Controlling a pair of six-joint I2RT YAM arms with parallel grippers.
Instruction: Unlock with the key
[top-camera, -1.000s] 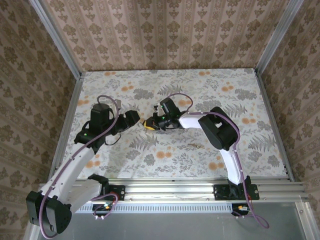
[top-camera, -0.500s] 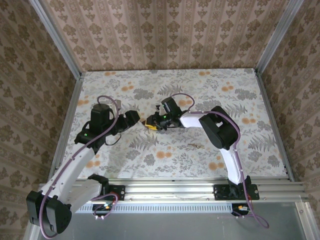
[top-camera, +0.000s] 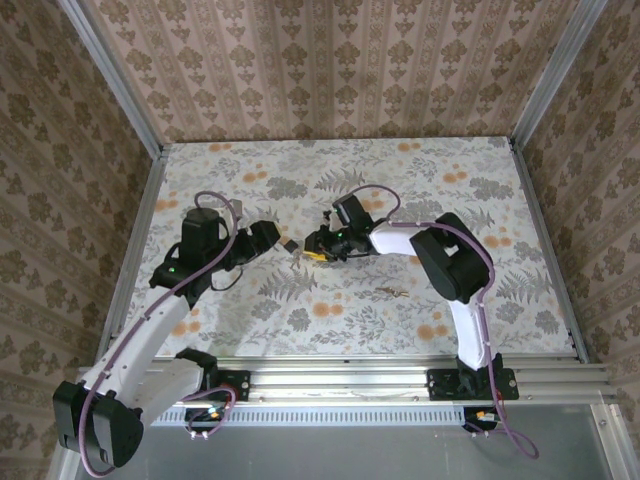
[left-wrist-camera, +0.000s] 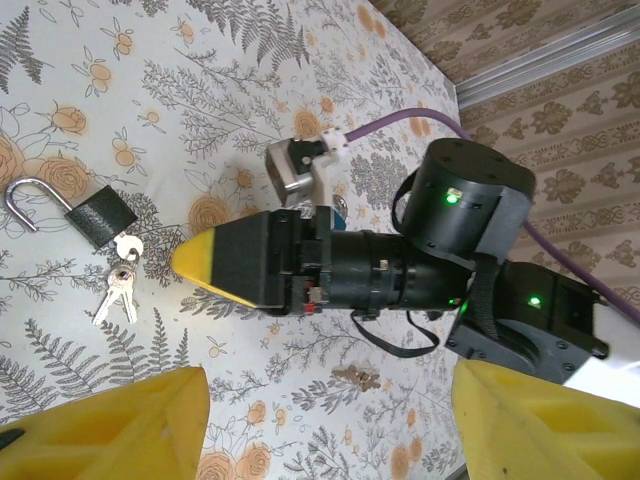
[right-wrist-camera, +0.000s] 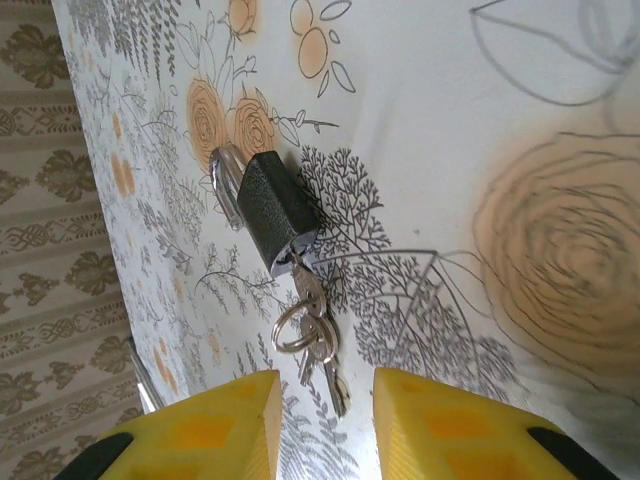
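A dark padlock (right-wrist-camera: 275, 210) lies on the flowered table (top-camera: 480, 200), and its silver shackle (left-wrist-camera: 30, 200) is swung open. The key (right-wrist-camera: 308, 282) sticks in the padlock's keyhole, on a wire ring (right-wrist-camera: 295, 328) with two more small silver keys. My right gripper (right-wrist-camera: 325, 425) is open just behind the keys, its yellow fingers (right-wrist-camera: 200, 430) either side of them and touching nothing. In the top view the padlock (top-camera: 287, 244) lies between my right gripper (top-camera: 315, 248) and my left gripper (top-camera: 268, 237). My left gripper (left-wrist-camera: 330, 390) hangs wide open above the table and holds nothing.
A small brass-coloured item (top-camera: 390, 292) lies on the table nearer the front, to the right of my right gripper. Metal rails (top-camera: 130, 260) edge the table, and patterned walls close in three sides. The right arm's purple cable (left-wrist-camera: 400, 125) loops behind its wrist.
My right gripper has opened, let go of the key and drawn back to the right, uncovering the padlock. The left arm has stayed still.
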